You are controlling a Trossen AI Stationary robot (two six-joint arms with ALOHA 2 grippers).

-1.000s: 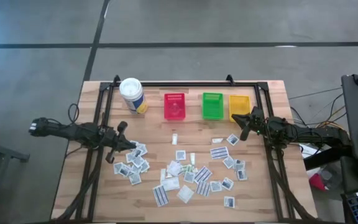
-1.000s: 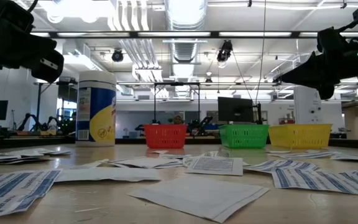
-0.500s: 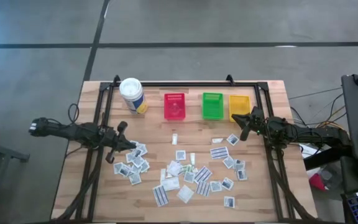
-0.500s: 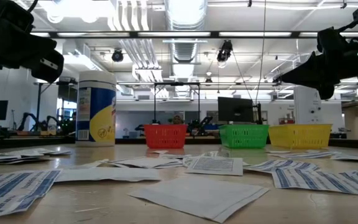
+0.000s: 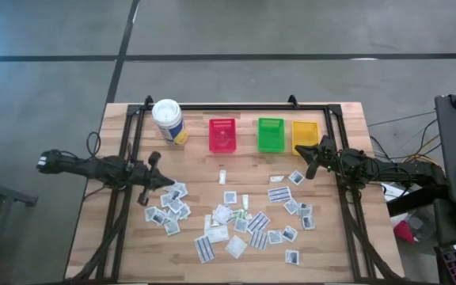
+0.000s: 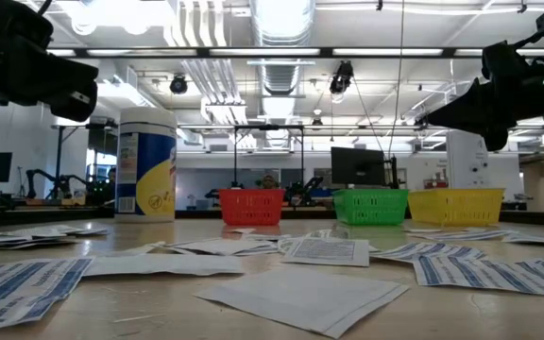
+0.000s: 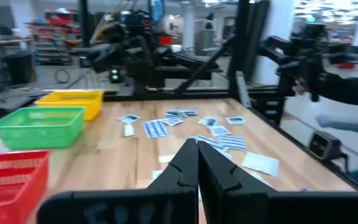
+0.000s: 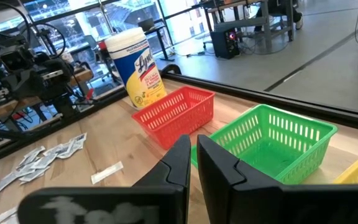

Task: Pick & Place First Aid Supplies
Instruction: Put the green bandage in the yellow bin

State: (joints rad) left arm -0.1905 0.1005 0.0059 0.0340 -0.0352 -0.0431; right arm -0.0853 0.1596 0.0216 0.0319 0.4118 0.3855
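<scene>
The first aid supplies (image 5: 229,215) are several small white packets, some with blue print, lying flat and scattered over the wooden table's middle (image 6: 319,253). My left gripper (image 5: 160,177) hangs shut above the table by the packets' left edge, its fingertips (image 7: 197,163) pressed together with nothing between them. My right gripper (image 5: 309,161) hangs above the table near the yellow bin (image 5: 305,134). It points toward the bins, and only a thin slit shows between its empty fingers (image 8: 193,158).
Along the far side stand a white canister with a yellow label (image 5: 169,120), a red bin (image 5: 222,134) and a green bin (image 5: 270,133). A black frame (image 5: 236,107) borders the table. Bare wood lies between the packets and the bins.
My left gripper has swung its fingertips a little sideways, toward the bins' side, still shut. The packets have not moved.
</scene>
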